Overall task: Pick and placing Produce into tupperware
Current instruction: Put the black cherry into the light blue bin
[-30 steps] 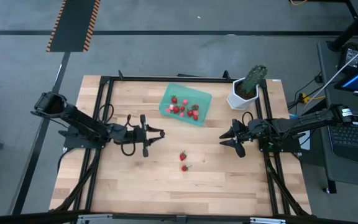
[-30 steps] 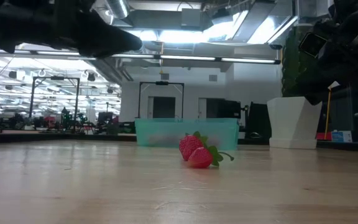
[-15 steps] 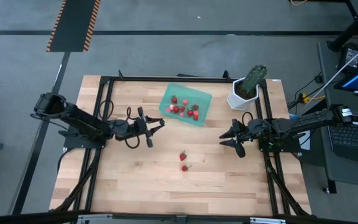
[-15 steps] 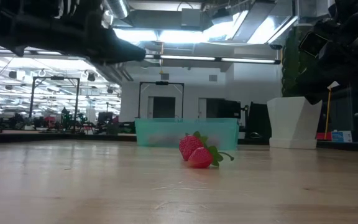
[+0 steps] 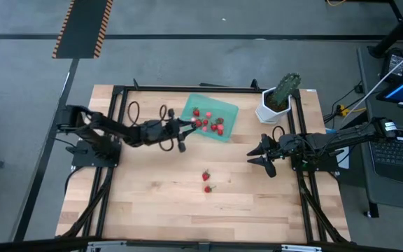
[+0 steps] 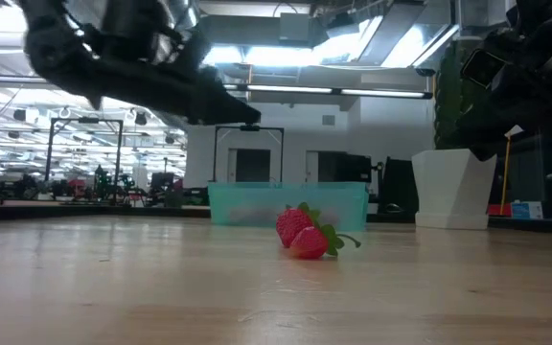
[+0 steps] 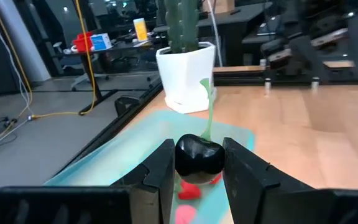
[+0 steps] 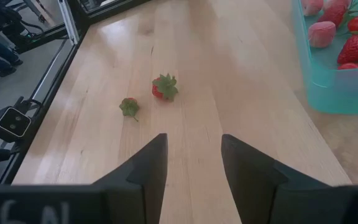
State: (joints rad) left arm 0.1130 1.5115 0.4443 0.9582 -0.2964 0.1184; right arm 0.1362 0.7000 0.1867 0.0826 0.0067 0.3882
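The teal tupperware sits near the table's far edge and holds several red and pale pink berries. Two red strawberries lie on the wood near the table's middle; they also show in the low view and the right wrist view. My left gripper hangs over the tupperware's left rim, shut on a dark blackish berry. My right gripper is open above the table's right part, clear of everything. My left gripper pinches the dark berry's round body between its two fingers. It reaches in from the table's left, slanting slightly down. The berry is lifted clear above the tupperware, and its green stem stands free of the fingers.
A green cactus in a white pot stands at the far right corner, just right of the tupperware. A black frame rail runs along the table's far edge. Bare wood lies around the two loose strawberries and toward the near edge.
My left gripper has moved toward the table's right and far edge, from the open wood left of the middle to the tupperware's left rim, carrying the dark berry along. The right arm and the two loose strawberries have kept still.
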